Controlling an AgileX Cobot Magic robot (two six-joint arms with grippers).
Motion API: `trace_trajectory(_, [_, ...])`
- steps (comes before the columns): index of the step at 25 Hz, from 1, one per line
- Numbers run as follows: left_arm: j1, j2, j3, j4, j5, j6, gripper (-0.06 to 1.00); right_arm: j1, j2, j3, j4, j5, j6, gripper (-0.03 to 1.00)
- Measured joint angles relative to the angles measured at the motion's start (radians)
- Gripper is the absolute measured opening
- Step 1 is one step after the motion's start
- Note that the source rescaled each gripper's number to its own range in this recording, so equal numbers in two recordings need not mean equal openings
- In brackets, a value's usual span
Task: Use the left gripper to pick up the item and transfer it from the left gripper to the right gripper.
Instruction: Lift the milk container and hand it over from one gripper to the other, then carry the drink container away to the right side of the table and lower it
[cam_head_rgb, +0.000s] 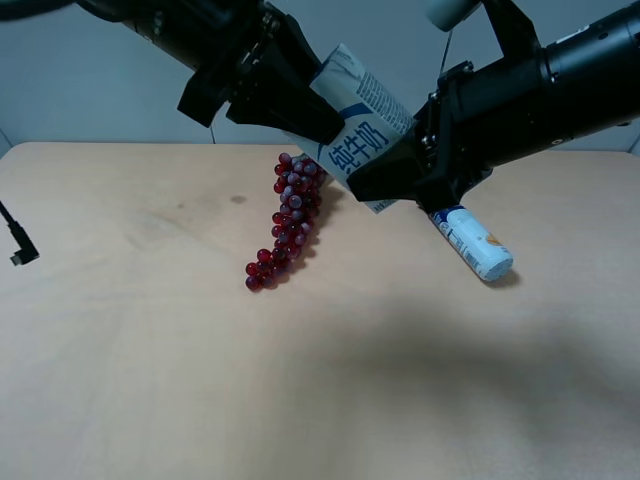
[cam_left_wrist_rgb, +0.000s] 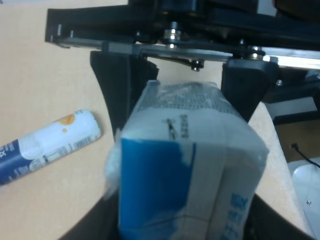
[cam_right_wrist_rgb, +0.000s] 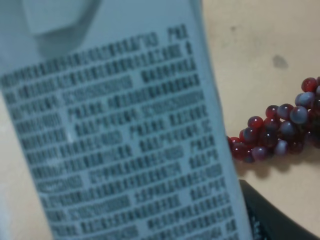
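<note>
The white-and-blue milk carton (cam_head_rgb: 358, 130) hangs tilted in the air above the table, over the red grape bunch. My all-black left gripper (cam_head_rgb: 335, 112) comes from the upper left and is shut on the carton's upper part. In the left wrist view its black fingers (cam_left_wrist_rgb: 120, 95) press both sides of the carton (cam_left_wrist_rgb: 190, 175). My right gripper (cam_head_rgb: 392, 180), on the arm with the light-grey piece, closes on the carton's lower end. In the right wrist view the carton's printed side (cam_right_wrist_rgb: 115, 125) fills the frame, with one black finger (cam_right_wrist_rgb: 272, 220) against its edge.
A red grape bunch (cam_head_rgb: 288, 222) lies on the tan table (cam_head_rgb: 150, 350) below the carton and shows in the right wrist view (cam_right_wrist_rgb: 280, 130). A white-and-blue tube (cam_head_rgb: 472, 243) lies under the right arm. A black cable end (cam_head_rgb: 18, 240) lies at the left edge.
</note>
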Motion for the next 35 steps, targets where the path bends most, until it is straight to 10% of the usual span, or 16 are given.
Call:
trace_trajectory(4, [0.0, 0.0, -0.001, -0.023, -0.076, -0.098, 0.77, 0.0, 0.003, 0.0, -0.01, -0.002, 0.0, 0.02])
trace_trajectory(7, [0.0, 0.0, -0.001, -0.028, -0.085, -0.111, 0.95, 0.0, 0.003, 0.0, -0.011, -0.001, 0.0, 0.02])
trace_trajectory(35, [0.001, -0.069, -0.001, -0.021, -0.1, -0.116, 1.0, 0.0, 0.003, 0.0, -0.013, 0.011, 0.0, 0.02])
